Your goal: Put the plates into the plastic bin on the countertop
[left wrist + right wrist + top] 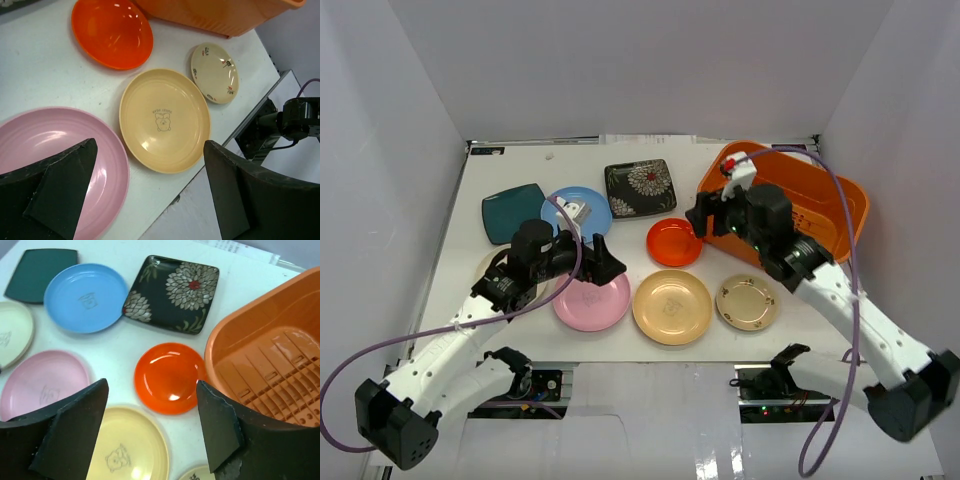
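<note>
Both pincers stand apart and hold nothing. Seen from its wrist, the left pincer (150,146) has one finger over the pink plate (591,300) and the other out past the tan-yellow plate (672,306). It does not touch the pink rim. The right pincer (151,385) hangs with its jaws wide over the red-orange plate (674,241), which lies just beside the near wall of the orange bin (848,205).

All the plates in view lie flat on the white countertop (690,170). The pink, the tan-yellow and a small cream plate with painted marks (747,302) make the front row. Behind them are the red-orange, a light blue plate (577,212), a teal square dish (513,212) and a black square dish with white flowers (640,187). A beige plate (12,332) shows at the left, partly under the left arm. No plate shows in the ribbed part of the bin that the right wrist view takes in.

The step in hand looks like the first pick, each arm lining up on its own plate. The red-orange one seems the easier, being next to the bin. That move calls for lowering until one finger is inside the rim and the other outside it, then closing on the rim and lifting clear of the bin wall. The plates are shallow and glossy, so a thin grip may slip.
</note>
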You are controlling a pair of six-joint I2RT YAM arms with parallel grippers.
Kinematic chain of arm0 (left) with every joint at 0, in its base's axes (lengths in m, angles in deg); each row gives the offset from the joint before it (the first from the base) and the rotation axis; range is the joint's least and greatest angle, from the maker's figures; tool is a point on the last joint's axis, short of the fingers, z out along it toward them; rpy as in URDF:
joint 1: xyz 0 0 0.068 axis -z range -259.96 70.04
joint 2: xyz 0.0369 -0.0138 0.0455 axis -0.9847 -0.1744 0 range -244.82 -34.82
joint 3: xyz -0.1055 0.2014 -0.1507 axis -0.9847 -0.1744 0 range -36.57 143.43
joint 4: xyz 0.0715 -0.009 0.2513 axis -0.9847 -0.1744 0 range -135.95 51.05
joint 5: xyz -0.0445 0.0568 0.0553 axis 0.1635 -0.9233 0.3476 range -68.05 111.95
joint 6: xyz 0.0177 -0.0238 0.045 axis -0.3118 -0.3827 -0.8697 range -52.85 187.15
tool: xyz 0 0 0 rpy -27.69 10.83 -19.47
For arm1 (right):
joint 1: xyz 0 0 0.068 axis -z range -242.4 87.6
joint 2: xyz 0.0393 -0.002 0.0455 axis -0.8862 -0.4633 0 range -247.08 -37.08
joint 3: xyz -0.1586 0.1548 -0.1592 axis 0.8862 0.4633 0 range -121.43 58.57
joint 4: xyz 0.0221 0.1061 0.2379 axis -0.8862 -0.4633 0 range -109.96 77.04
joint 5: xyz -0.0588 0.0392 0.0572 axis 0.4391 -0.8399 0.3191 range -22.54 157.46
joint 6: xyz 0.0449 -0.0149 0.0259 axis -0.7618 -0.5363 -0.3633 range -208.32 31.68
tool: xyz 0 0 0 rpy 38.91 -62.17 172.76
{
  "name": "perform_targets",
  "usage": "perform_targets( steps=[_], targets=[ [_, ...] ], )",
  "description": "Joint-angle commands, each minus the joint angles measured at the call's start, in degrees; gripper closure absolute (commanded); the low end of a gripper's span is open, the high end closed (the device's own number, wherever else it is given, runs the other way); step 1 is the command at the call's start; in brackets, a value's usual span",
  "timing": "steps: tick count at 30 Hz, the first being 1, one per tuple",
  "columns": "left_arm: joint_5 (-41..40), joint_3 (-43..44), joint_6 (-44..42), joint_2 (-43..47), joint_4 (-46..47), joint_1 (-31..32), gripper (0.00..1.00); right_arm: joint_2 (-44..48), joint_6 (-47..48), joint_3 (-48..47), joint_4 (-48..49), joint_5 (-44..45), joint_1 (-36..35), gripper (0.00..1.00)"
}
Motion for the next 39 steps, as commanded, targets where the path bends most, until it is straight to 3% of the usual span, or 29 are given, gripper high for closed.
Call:
perform_targets(
  steps=[1, 5, 11, 12, 16, 21, 26, 29, 39],
  targets=[
    [0.43, 1.93, 0.80, 0.93, -4.11, -0.04, 0.02, 6.47, -4.74, 10.06, 5.06, -6.34, -0.39, 0.25],
    [-5.01, 5.00, 1.77, 3.74, -7.44, -0.04, 0.02, 7.10, -4.83, 13.86, 7.43, -13.02, -1.53, 0.42],
    [-20.38, 8.87, 3.44, 13.66, -8.67, 0.05, 0.02, -2.38, -0.36, 8.77, 14.97, -16.10, -8.64, 0.45],
    [-26.15, 8.88, 3.88, 16.11, -9.03, -0.04, 0.02, -5.62, 1.22, 8.07, 16.30, -16.28, -10.66, 0.45],
    [-35.93, 7.83, 6.16, 20.87, -12.44, 0.05, 0.02, -15.82, 5.44, 0.79, 21.57, -17.95, -15.42, 0.45],
    [-40.17, 7.47, 7.22, 23.16, -17.63, -0.04, 0.02, -32.96, 8.00, -12.22, 24.22, -23.91, -17.27, 0.48],
    [-41.94, 6.06, 8.63, 26.68, -20.71, 0.05, 0.04, -51.24, 11.77, -33.40, 14.92, -24.63, -18.50, 0.44],
    [-40.45, 5.80, 8.89, 26.86, -21.95, -0.04, 0.04, -58.09, 13.36, -41.21, 10.08, -23.75, -19.02, 0.38],
    [-40.35, 4.14, 7.14, 29.67, -21.69, 1.01, 0.04, -70.68, 15.03, -54.41, 5.77, -26.47, -19.03, 0.28]
  ],
)
